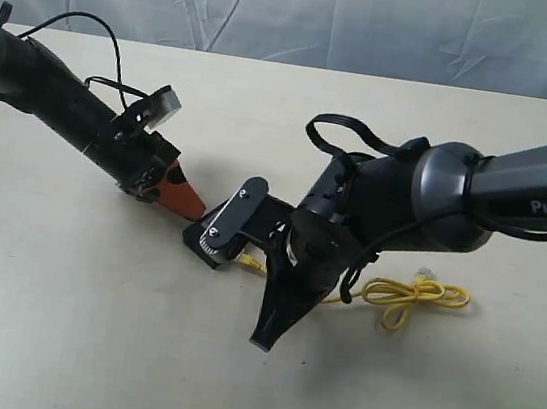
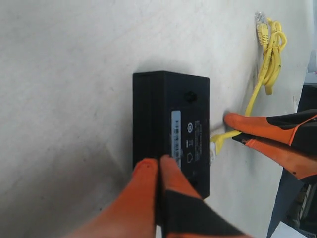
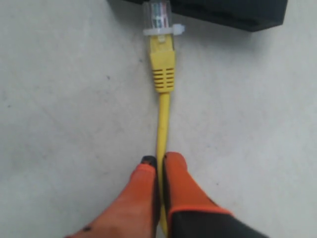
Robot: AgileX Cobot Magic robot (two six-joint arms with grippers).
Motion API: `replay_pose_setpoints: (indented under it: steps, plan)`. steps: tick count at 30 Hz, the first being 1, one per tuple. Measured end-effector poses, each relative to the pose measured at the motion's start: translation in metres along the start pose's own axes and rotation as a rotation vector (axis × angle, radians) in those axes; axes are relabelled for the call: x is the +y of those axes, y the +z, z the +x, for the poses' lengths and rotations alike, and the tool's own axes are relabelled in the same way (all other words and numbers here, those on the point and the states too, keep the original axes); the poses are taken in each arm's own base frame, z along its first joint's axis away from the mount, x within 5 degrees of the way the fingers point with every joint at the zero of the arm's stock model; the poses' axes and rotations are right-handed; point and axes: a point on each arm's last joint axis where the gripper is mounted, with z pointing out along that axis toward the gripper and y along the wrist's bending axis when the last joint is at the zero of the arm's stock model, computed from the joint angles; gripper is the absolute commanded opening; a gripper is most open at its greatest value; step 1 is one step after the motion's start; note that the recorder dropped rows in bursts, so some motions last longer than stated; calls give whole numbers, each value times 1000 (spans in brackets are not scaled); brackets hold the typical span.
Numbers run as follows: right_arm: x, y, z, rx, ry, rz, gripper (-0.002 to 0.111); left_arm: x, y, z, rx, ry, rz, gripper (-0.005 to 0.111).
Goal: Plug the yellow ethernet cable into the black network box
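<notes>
Right gripper (image 3: 157, 161) is pinching the yellow ethernet cable (image 3: 162, 114), clear plug (image 3: 157, 15) right up against the side of the black network box (image 2: 168, 124). Left gripper (image 2: 158, 163) is closed, tips at the box's end.

Beige tabletop (image 1: 54, 337) w/ wrinkled grey cloth backdrop (image 1: 279, 9) — even light.

Bare table (image 1: 65, 328) on near side of box (image 2: 171, 134), ext. view. R arm (image 1: 436, 196) overhangs one end; L gripper (image 2: 158, 159) touches the other.

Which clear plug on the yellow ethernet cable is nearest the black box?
The clear plastic plug at the flat black plastic box, with the right end effector pinching the thin yellow cable behind it. The other plug lies by the bundled loop.
</notes>
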Motion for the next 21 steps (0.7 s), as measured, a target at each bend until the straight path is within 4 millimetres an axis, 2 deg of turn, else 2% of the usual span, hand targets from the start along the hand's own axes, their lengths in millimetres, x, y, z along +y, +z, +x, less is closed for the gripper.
replay_pose_setpoints:
  steps: [10, 16, 21]
  plan:
    - [-4, -2, -1, 21, -32, 28, -1, 0, 0, 0, -1, 0, 0, 0]
    - [-11, -17, -12, 109, -15, 50, -1, 0, 0, 0, -3, -1, 2, 0]
    - [3, -28, -27, 127, -18, 59, -1, 0, 0, 0, -5, -2, 3, 0]
